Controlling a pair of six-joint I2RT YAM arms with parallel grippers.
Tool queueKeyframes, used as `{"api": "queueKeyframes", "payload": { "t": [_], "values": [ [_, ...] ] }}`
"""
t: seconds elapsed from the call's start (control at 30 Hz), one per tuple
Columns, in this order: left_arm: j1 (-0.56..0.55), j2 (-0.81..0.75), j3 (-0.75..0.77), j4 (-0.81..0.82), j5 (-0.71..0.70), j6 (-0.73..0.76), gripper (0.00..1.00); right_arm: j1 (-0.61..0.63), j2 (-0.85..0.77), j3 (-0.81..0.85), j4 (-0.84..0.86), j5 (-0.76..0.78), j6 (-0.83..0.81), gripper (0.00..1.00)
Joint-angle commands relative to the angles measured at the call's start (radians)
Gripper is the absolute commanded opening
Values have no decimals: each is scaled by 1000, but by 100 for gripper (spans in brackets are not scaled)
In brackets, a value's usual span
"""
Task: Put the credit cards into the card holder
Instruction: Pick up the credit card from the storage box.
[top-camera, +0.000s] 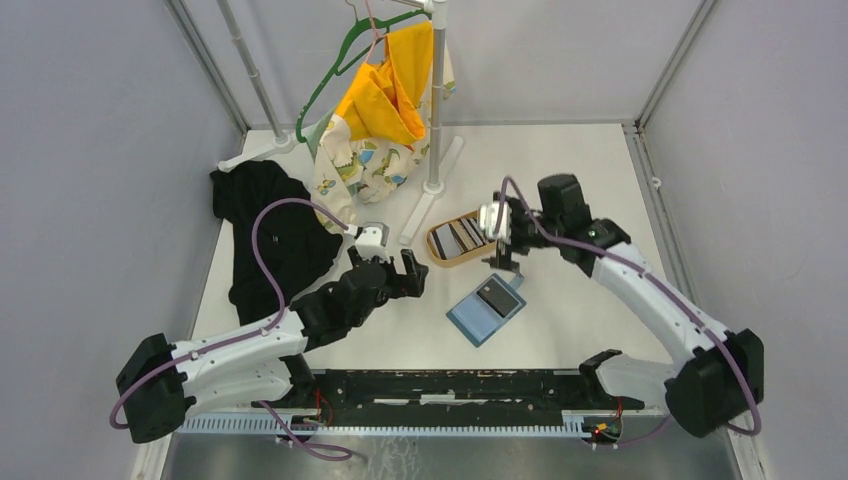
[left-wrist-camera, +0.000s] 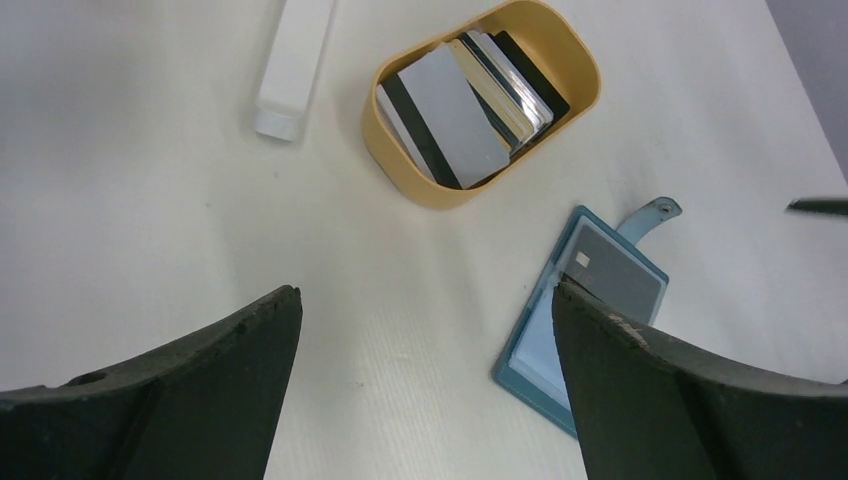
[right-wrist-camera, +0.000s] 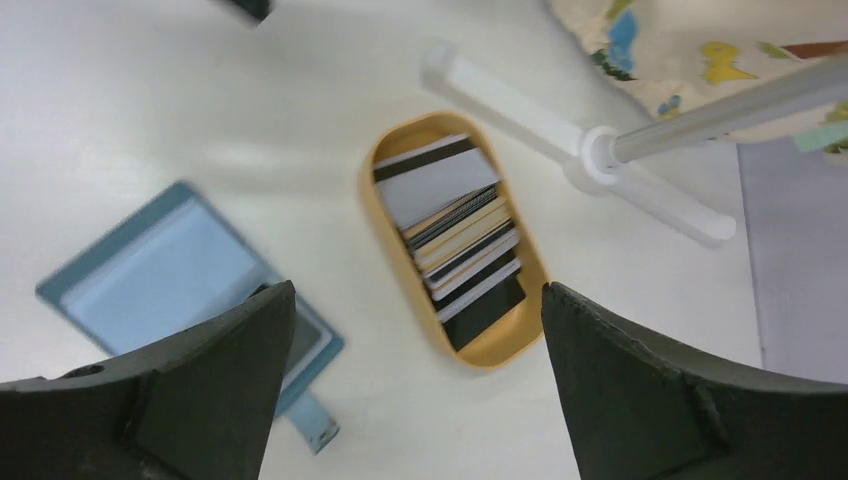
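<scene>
I have both claws empty over the counter. The left claw is spread wide with nothing between its fingers, and it hangs to the left of the work, well apart from it, which leaves room for the other arm. The right claw is spread as well and hovers above the right end of the oval tray.

The credit cards lie stacked and overlapping inside that tray, which keeps them together but leaves few edges free for my fingers. The card holder lies open and flat on the counter just beside the tray, on its near side. Its light blue lining faces up and its snap tab is flung outward, so the pocket is open to me. One grey card sits on the pocket half. I cannot tell whether it is fully tucked in or only resting there.

I judge the task to be at an early stage, with most of the cards yet to move. The next pick probably calls for the right claw to catch the raised edge of the topmost card.
</scene>
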Motion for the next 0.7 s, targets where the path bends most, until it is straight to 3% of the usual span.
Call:
{"api": "queueKeyframes", "payload": {
  "t": [0.0, 0.07, 0.2, 0.4, 0.67],
  "values": [
    [23, -16, -18, 71, -60, 111, 100, -84, 191, 232, 122, -177, 397, 98],
    [22, -17, -16, 41, -124, 136, 100, -100, 299, 305, 130, -234, 491, 94],
    [23, -39, -32, 25, -253, 175, 100, -115, 382, 331, 280, -143, 662, 91],
    [23, -69, -190, 263, -299, 254, 100, -185, 499, 295, 430, -218, 904, 87],
    [22, -76, -290, 398, -272, 267, 100, -227, 614, 249, 423, -243, 957, 83]
  ]
}}
